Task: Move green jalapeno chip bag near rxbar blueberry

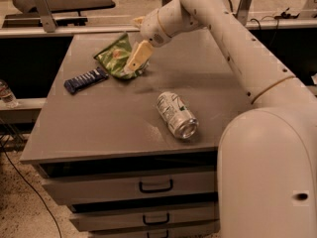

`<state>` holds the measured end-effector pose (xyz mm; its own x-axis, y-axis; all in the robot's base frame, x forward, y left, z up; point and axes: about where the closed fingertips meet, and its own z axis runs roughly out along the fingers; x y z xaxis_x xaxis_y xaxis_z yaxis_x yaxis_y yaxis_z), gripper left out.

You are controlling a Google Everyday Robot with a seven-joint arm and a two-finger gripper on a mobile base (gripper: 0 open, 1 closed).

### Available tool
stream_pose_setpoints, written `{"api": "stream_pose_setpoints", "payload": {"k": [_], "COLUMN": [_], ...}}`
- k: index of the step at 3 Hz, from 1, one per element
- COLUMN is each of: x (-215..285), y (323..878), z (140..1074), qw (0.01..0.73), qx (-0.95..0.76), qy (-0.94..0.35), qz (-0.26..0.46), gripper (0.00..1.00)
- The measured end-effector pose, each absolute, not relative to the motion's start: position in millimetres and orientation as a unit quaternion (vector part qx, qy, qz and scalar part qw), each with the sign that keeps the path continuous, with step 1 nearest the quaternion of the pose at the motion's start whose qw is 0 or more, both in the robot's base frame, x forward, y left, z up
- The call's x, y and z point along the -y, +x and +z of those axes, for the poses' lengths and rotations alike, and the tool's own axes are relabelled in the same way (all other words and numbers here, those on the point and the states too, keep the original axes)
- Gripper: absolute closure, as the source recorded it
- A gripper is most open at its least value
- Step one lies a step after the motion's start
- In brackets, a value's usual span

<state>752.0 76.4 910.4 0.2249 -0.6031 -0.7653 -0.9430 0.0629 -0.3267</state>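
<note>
The green jalapeno chip bag [114, 57] lies crumpled on the grey table [99, 123] at the back left. The rxbar blueberry [86, 79], dark blue with white stripes, lies just left of it, its near end almost touching the bag. My gripper [132, 44] is at the bag's right edge. Its fingers stand apart: one cream finger [138, 56] lies over the bag's right side, and the other one's tip shows higher up behind the wrist. The gripper looks open, with the bag resting on the table.
A silver-green soda can [176, 114] lies on its side at the table's middle right. My arm and white body [267, 172] fill the right side. Drawers [156, 186] are under the table front. A shelf with a clear bottle [6, 93] is at far left.
</note>
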Motion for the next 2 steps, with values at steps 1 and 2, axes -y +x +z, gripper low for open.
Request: {"api": "stream_pose_setpoints", "payload": {"k": [1, 2], "x": [-24.4, -24.5], "y": [759.8, 759.8], "z": [947.5, 947.4], "qw": [0.466, 0.466], "qx": [-0.608, -0.608], "qy": [-0.619, -0.619], "qz": [0.173, 0.173], "gripper": [0.0, 0.0]}}
